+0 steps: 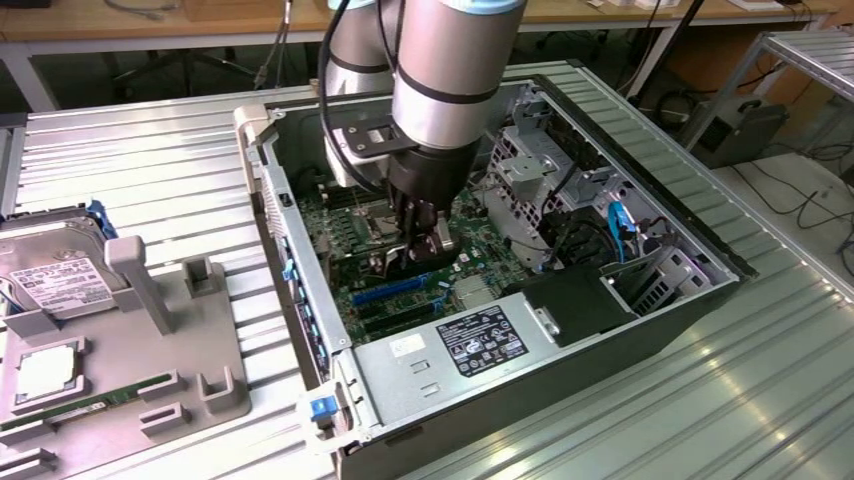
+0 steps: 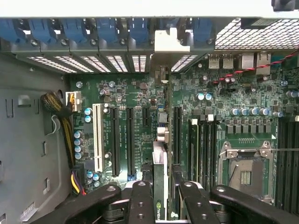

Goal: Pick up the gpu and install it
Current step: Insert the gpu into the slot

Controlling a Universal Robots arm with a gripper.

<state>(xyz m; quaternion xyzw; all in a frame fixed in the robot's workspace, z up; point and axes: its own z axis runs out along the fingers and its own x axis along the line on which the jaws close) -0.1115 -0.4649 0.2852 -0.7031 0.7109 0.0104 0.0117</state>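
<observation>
My gripper [image 1: 424,246] reaches down into the open computer case [image 1: 694,300], over the green motherboard [image 1: 350,238]. It is opening around the gpu [image 1: 398,263], a thin black card on edge. In the wrist view the gpu [image 2: 160,158] runs straight away from my gripper [image 2: 164,189] between the two black fingers [image 2: 141,196], lined up along the black expansion slots [image 2: 114,140]. Its silver bracket [image 2: 171,41] stands at the case's rear wall among the slot openings. Whether the card's edge sits in a slot I cannot tell.
A white slot [image 2: 97,137], memory slots [image 2: 205,149] and the CPU socket [image 2: 245,170] lie on the motherboard [image 2: 135,93]. Cables [image 2: 60,112] hang at one side. The power supply [image 1: 467,340] fills the near end. A hard drive [image 1: 54,280] and green memory stick [image 1: 94,405] rest on the grey fixture [image 1: 200,330].
</observation>
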